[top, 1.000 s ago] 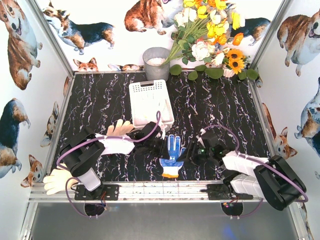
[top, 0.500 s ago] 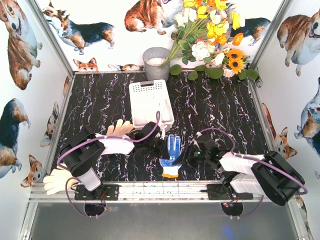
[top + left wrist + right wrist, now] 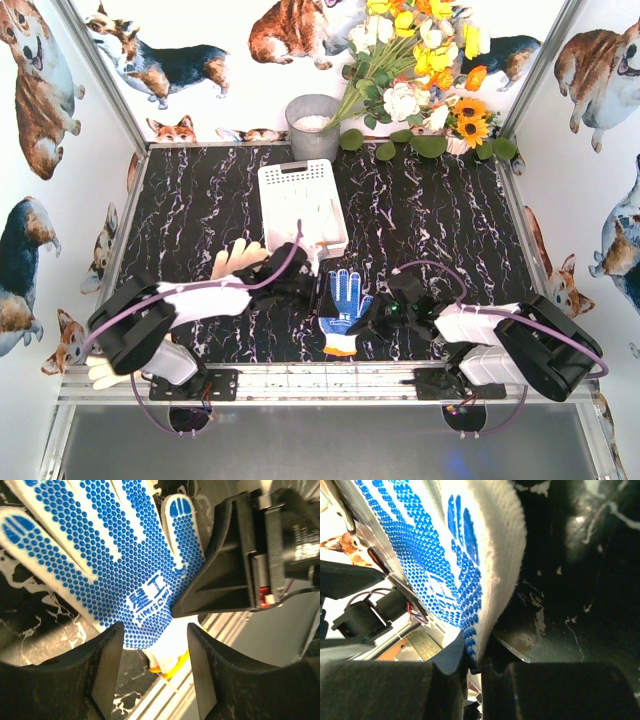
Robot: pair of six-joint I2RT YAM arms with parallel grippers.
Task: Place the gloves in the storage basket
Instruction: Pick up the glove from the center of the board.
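Observation:
The blue-dotted glove (image 3: pixel 343 303) lies palm up on the black marble table, just in front of the storage basket (image 3: pixel 268 205). My right gripper (image 3: pixel 368 314) is shut on the glove's right edge; the right wrist view shows the knit edge (image 3: pixel 485 605) pinched between the jaws (image 3: pixel 475 662). My left gripper (image 3: pixel 312 290) stands open at the glove's left side. In the left wrist view its fingers (image 3: pixel 107 655) straddle the white, yellow-trimmed cuff (image 3: pixel 170 647) without touching it. A beige glove (image 3: pixel 236 258) lies beside the left arm. Another glove (image 3: pixel 100 366) pokes out at the near left corner.
A round grey bucket (image 3: pixel 312 125) and a bunch of artificial flowers (image 3: pixel 420 70) stand at the back wall. The metal rail (image 3: pixel 320 380) runs along the near edge, just below the glove's cuff. Something white lies inside the basket.
My left gripper has opened and let go of the blue-dotted glove. The right gripper has moved left and shut on the glove's right edge. The left arm has drawn back to the left.

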